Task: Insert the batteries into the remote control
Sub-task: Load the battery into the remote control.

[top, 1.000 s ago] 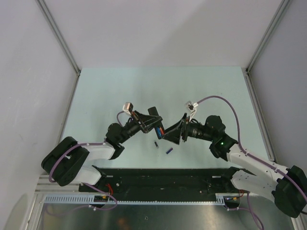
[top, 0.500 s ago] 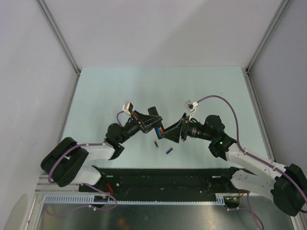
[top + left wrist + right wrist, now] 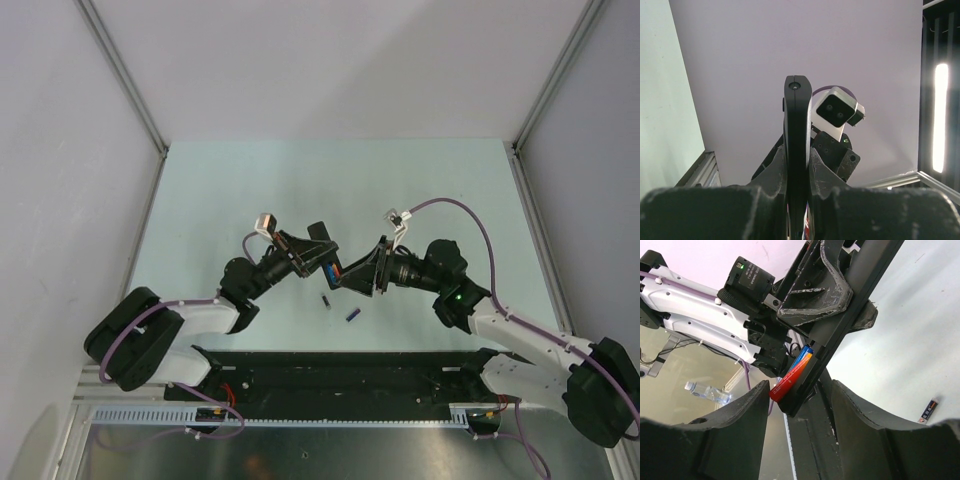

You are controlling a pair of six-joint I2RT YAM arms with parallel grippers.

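Right gripper (image 3: pixel 800 390): jaws have narrowed over the last second. Its fingers (image 3: pixel 730 430) now flank the near end of the remote control (image 3: pixel 865 290). There's a gap on the right finger's side, so it's unclamped, no grip yet. From overhead, the wrist has also crept a touch toward the left arm.

Between those fingers: a blue battery (image 3: pixel 792 375) and an orange-red one lying side by side in the remote control's open side. They look slightly proud of the edge. Can't tell if they're seated or just resting there.

My read: the closing is either a squeeze to press those cells home or a pinch to steady the remote's end. So two cells are at the bay, not confirmed in. An off-axis squeeze could pop them out.

Left gripper (image 3: pixel 797 167): clenched on the remote control, holding it edge-on with the bar sticking out past the jaws, up off the table (image 3: pixel 220 190). No change there over the last second.

Further out: a dark battery (image 3: pixel 325 299) and a blue battery (image 3: pixel 352 315) lie on the table just beneath where the two grippers meet. They're apart from each other and neither gripper touches them. Both probably still to load. How many cells the bay takes isn't visible.
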